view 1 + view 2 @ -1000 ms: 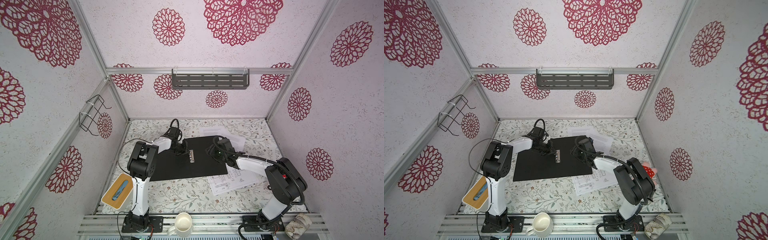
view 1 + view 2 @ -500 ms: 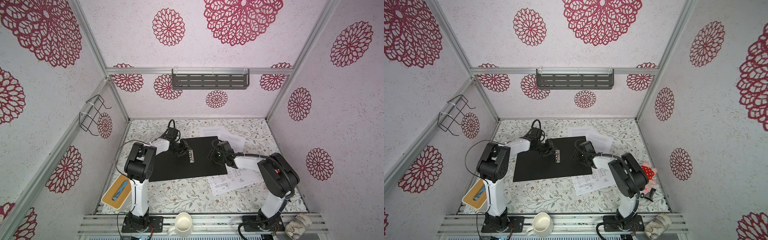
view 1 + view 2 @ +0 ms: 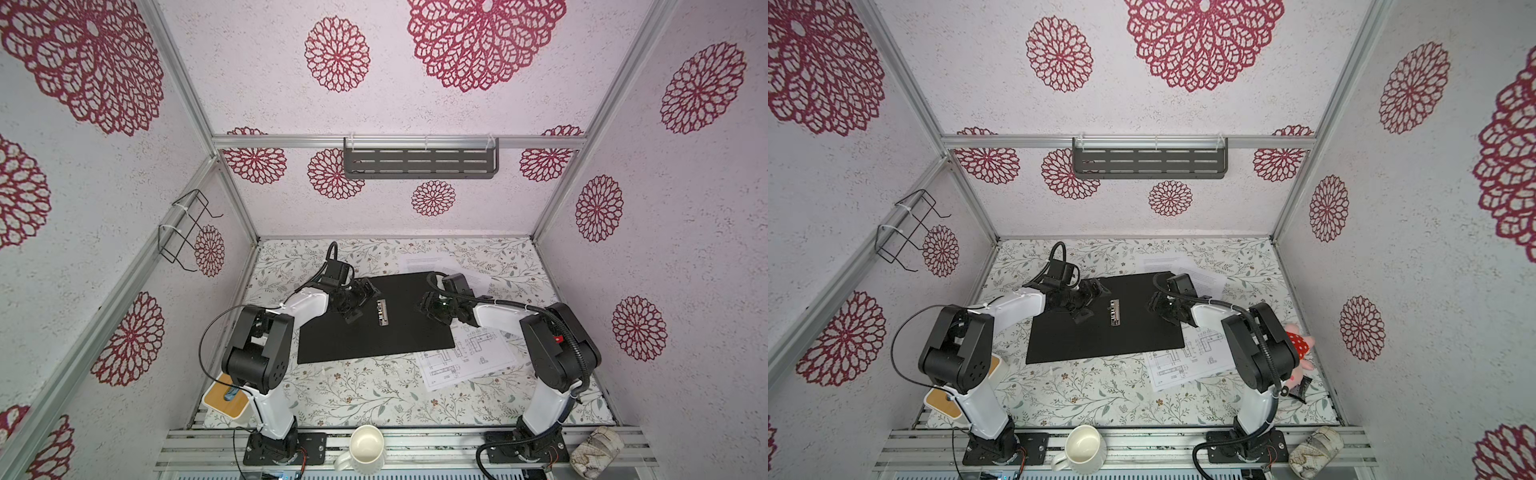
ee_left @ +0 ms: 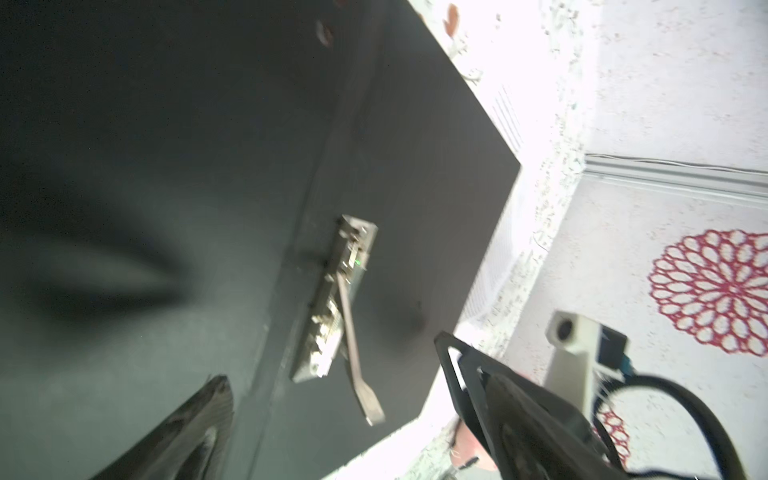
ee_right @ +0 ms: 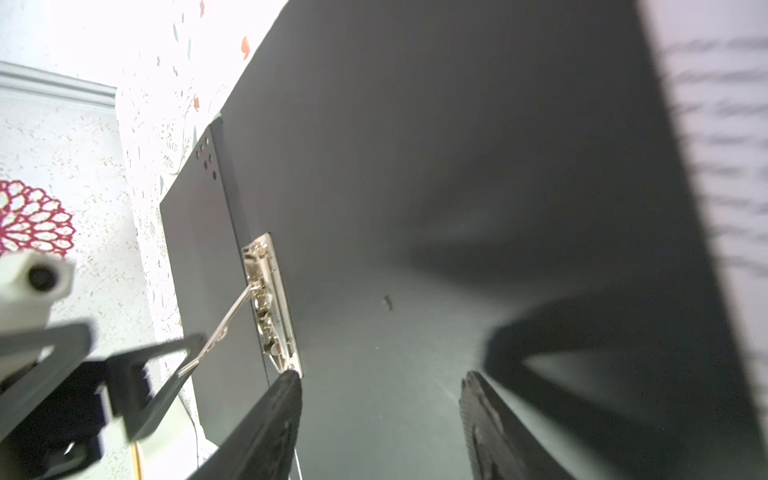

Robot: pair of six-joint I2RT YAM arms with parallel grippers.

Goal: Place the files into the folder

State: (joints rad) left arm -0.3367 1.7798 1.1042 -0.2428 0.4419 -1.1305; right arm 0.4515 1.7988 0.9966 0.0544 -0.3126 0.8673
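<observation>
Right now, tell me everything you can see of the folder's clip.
The clip is a narrow silver metal bar, fixed flat beside the centre fold of the open black folder, about mid-length. Its thin lever stands raised, slanting off the base toward the left hand, which is open around the lever's flat tip; contact can't be told. No paper sits under it.

Lab robot cell: aluminium frame (image 3: 282,142), wallpapered panels (image 3: 249,83).
</observation>
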